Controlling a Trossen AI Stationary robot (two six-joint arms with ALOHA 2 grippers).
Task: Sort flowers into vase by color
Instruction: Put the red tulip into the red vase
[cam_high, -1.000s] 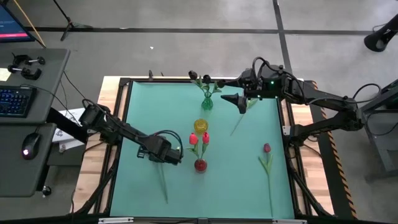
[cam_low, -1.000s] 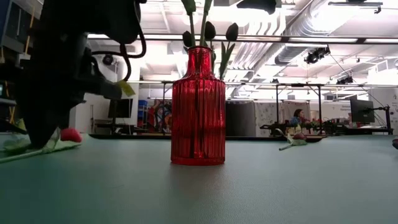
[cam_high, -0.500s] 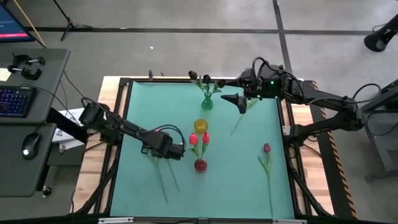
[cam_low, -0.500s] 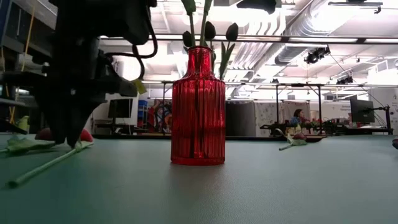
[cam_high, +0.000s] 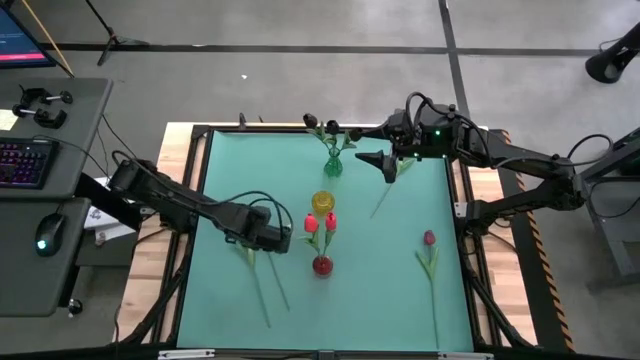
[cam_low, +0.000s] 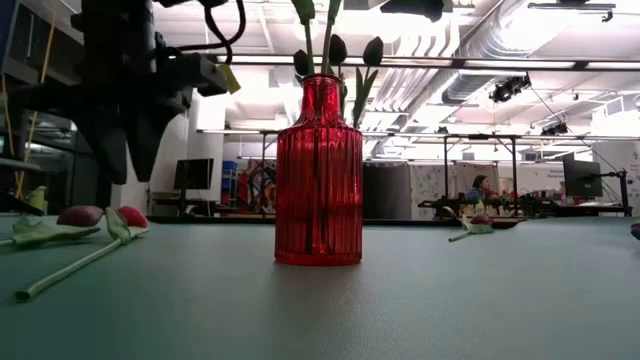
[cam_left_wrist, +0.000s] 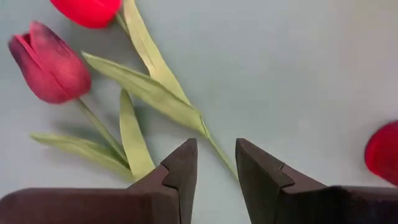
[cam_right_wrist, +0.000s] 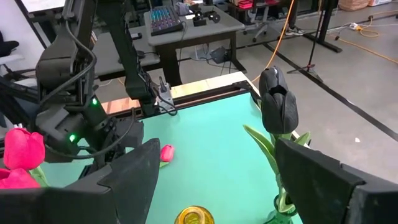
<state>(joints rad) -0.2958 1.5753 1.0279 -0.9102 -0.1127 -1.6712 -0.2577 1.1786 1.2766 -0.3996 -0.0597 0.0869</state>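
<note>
The left pincer (cam_left_wrist: 214, 163) hung half open and empty above a tulip stem (cam_left_wrist: 219, 154) on the counter (cam_high: 380, 290); it should descend straight before closing.

The green table (cam_high: 230, 170) holds three vases in a line down its middle: a green vase (cam_high: 333, 166) near the far edge, then a yellow vase (cam_high: 323, 202), then a red vase (cam_high: 322, 265). Loose tulips lie flat (two (cam_high: 262, 280) near the left edge, two toward the right edge).
</note>
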